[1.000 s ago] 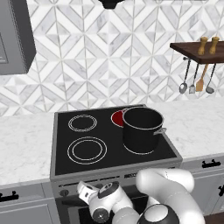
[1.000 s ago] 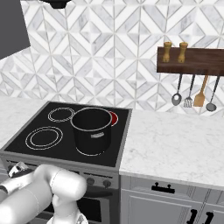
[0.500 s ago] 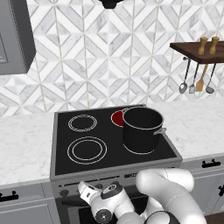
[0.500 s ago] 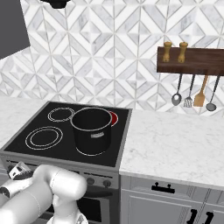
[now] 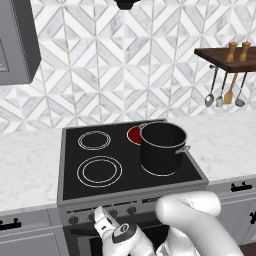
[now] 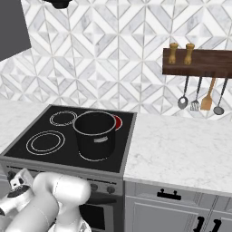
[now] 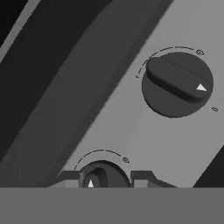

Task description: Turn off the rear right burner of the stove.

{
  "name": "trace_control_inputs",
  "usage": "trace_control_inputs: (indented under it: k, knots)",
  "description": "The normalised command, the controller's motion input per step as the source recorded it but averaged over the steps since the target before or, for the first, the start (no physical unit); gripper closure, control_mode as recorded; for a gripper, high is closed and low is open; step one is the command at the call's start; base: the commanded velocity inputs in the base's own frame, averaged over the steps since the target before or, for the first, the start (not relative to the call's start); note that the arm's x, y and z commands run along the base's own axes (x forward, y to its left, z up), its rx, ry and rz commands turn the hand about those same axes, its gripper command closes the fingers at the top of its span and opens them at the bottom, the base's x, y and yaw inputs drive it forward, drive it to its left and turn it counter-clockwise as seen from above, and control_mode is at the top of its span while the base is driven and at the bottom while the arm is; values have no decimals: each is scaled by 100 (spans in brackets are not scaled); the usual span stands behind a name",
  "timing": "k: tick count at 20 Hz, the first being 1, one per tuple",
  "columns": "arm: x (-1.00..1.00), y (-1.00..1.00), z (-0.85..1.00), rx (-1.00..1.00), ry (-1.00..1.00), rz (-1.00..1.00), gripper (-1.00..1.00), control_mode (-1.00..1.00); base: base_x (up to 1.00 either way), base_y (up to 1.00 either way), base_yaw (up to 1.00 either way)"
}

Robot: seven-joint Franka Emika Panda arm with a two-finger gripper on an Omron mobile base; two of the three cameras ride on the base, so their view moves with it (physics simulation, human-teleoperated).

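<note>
Because the rear right burner (image 5: 134, 135) glowed red behind the black pot (image 5: 162, 148), the gripper (image 7: 105, 178) sat low at the stove's (image 5: 75, 150) front panel, fingertips apart either side of a knob (image 7: 101, 176), ready to turn it.

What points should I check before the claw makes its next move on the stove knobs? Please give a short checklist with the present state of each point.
1. Rear right burner is glowing red, so it is on: not ok, task not done.
2. Claw is at the front panel of the stove, with a knob between its fingertips: ok.
3. Fingertips touch that knob: cannot tell, the bottom edge cuts the view.
4. This knob controls the rear right burner: cannot tell, no label is readable.
5. Second knob stands apart from the claw: ok.
6. Black pot sits on the cooktop, away from the arm: ok.
</note>
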Motion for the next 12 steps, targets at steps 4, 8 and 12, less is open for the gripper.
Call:
trace_control_inputs:
  k: [4,8,12]
  knots:
    - [-15,0,0,56,-18,-49,100,-100,0,0,0]
    - [-1,0,0,60,-8,-51,100,-100,0,0,0]
    - [0,0,0,61,-2,-51,100,-100,0,0,0]
